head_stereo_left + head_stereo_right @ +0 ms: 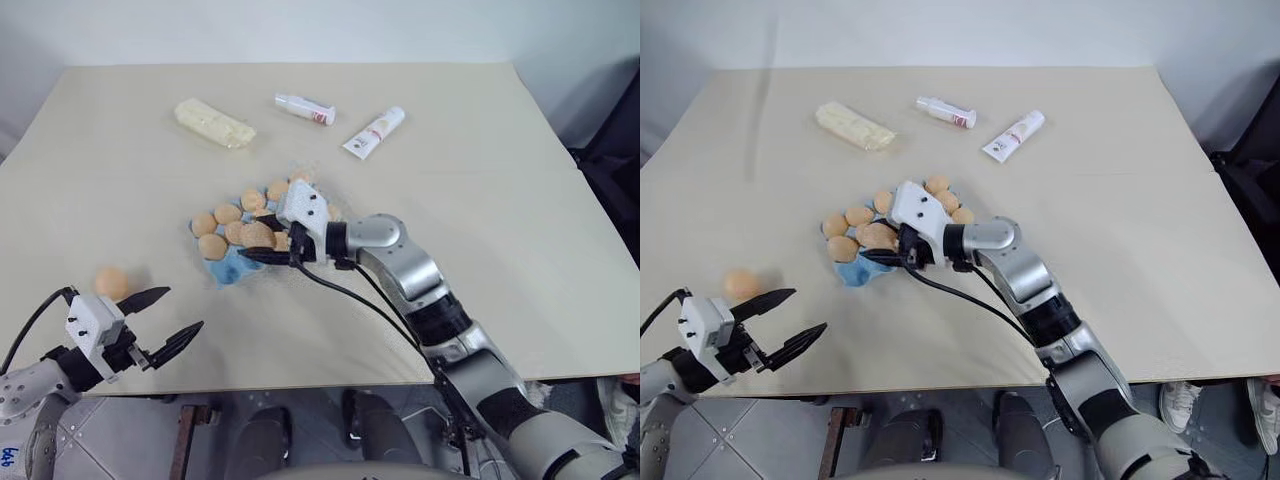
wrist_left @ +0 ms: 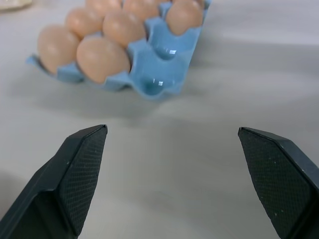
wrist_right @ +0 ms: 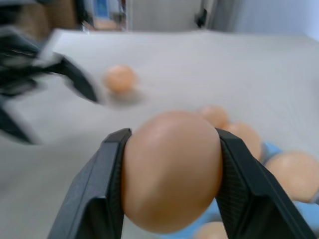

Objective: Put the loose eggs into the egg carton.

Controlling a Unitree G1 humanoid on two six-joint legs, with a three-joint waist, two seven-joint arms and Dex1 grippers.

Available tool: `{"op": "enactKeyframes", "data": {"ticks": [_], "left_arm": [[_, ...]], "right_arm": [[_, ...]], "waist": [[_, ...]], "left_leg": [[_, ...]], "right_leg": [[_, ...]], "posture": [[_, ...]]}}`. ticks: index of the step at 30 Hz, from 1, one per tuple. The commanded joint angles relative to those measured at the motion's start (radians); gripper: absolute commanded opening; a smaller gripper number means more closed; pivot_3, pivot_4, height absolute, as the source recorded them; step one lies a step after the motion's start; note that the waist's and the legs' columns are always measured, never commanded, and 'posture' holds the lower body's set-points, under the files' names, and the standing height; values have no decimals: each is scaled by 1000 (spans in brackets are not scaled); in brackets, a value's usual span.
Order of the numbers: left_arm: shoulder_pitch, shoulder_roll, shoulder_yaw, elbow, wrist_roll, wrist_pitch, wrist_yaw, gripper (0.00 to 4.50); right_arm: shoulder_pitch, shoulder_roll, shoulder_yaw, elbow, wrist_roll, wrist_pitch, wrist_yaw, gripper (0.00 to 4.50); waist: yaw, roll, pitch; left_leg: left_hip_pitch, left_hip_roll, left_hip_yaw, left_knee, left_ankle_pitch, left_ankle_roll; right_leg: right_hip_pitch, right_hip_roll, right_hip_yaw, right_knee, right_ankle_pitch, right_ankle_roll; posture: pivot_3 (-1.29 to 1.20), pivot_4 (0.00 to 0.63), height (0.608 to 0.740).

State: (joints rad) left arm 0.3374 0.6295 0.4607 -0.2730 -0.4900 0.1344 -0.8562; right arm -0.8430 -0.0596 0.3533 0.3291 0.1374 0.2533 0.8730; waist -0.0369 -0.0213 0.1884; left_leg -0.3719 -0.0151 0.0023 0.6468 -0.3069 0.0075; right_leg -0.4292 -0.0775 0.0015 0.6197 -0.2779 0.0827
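Note:
The light blue egg carton lies at the middle of the table, with several tan eggs in its cups. My right gripper hovers over the carton's near side, shut on a tan egg. One loose egg rests on the table to the carton's left, near the front edge. Just in front of that egg, my left gripper stands open and holds nothing. The left wrist view shows two bare cups at the carton's near end.
A pale yellow wrapped block and two white tubes lie at the back of the beige table. The table's front edge runs just under my left gripper.

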Motion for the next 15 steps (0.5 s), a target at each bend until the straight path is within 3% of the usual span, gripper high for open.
{"op": "enactKeyframes", "data": {"ticks": [1,4,8,15], "left_arm": [[12,-11,19,-49,-14,-4,19,4500],[20,-18,17,-59,-14,-5,29,4500],[31,-27,19,-70,-13,-7,34,4500],[24,-16,41,-42,-19,-13,27,4500]], "right_arm": [[-26,49,6,68,-26,-55,-25,2151],[-26,84,-15,94,-27,-80,-46,2900],[14,54,-25,8,7,-73,13,4283],[218,-180,-118,-337,157,-56,191,4436]], "waist": [[0,0,0],[-3,0,0],[-9,0,0],[1,0,0]], "left_leg": [[0,0,0,0,0,0],[-1,0,0,-1,-1,0],[-1,0,0,0,-2,1],[-1,0,0,0,-3,2]], "right_leg": [[0,0,0,0,0,0],[-1,0,0,0,0,0],[-1,0,0,-1,0,0],[1,0,-1,-3,0,0]], "posture": [[0,150,740],[0,150,740],[0,150,740],[0,150,740]]}}
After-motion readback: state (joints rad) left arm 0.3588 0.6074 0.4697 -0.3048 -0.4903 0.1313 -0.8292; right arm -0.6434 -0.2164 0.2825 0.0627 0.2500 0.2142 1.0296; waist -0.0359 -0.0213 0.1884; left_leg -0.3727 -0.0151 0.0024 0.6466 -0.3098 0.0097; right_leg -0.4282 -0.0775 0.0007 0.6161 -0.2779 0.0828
